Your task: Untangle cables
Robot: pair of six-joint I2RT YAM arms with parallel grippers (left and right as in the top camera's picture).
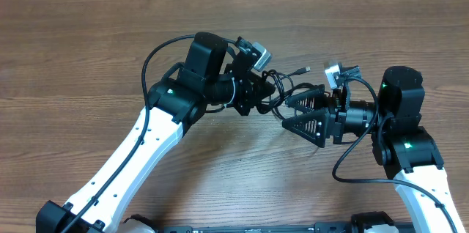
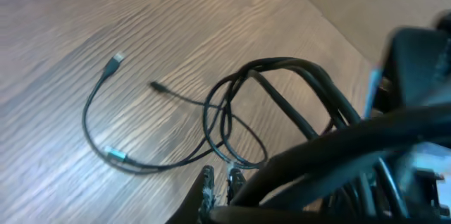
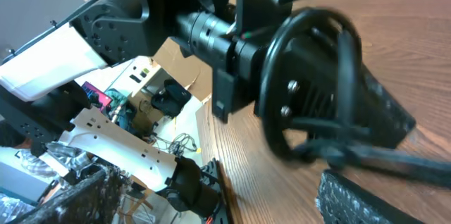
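The cables point(image 2: 225, 122) are found at the middle of the overhead view, between the two arms. In the left wrist view they hang above the wooden surface point(image 2: 84, 13), with loose loops at centre and one metal-tipped plug end point(image 2: 116, 58) trailing to the upper left.

The left pincer point(image 2: 220, 182), at the bottom edge of that view, is pressed together, and a strand of the loops appears to be nipped between its tips. The right pincer point(image 1: 287, 113), right of centre in the overhead view, is spread and nothing is held in it.

The cords are judged to be light, limp and thin. They can be expected to slide through a weak pinch and to drag their neighbours along when pulled. A hold is best taken on a single strand just outside the crossing of the loops, or near a plug end. The plug tips themselves should be spared, since they may bend.
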